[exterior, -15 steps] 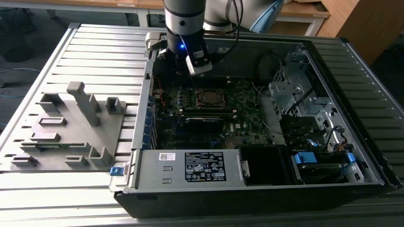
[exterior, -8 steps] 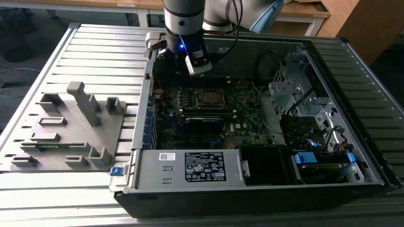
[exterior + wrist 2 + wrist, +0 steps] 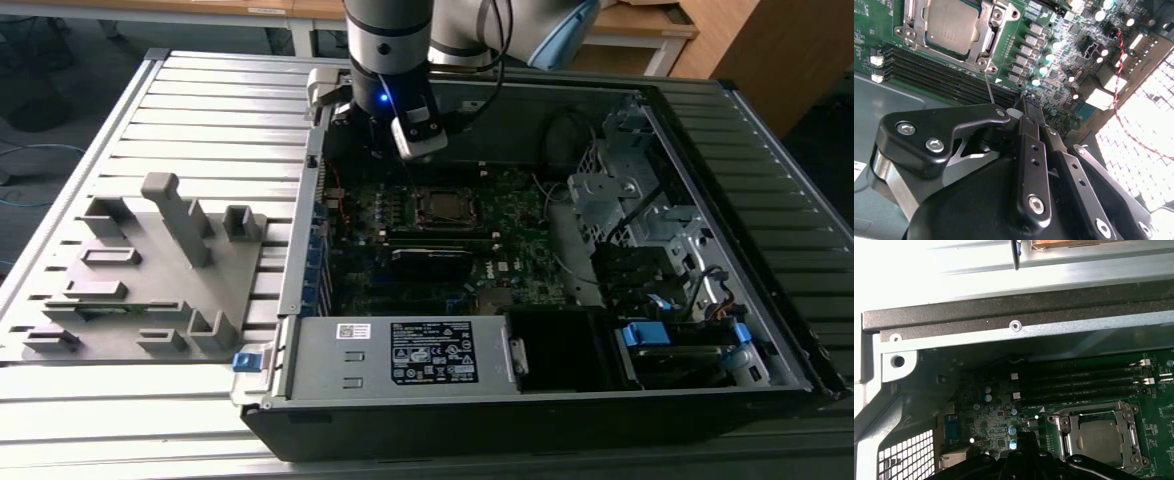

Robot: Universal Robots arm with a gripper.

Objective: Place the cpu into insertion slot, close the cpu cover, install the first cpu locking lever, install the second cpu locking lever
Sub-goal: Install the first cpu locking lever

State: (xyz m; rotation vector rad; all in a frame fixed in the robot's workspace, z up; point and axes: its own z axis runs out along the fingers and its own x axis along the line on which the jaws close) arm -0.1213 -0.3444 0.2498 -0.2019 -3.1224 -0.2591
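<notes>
Grey fixture tray (image 3: 147, 270) sits at the exterior view's left, open PC case (image 3: 534, 428) beside it. Inside, the cpu (image 3: 951, 25) is seated on the motherboard (image 3: 874, 30), cpu cover (image 3: 985, 40) down around it — gripper (image 3: 1025, 100) hovers near it, fingers (image 3: 1030, 150) pinched together, empty.

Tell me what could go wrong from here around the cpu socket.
1. A thin locking lever juts out from the socket corner. If it is unlatched, the cpu cover may not clamp the cpu firmly.
2. The gripper, its fingers together, hangs close above the capacitors and memory slots. A low sideways move could knock them.
</notes>
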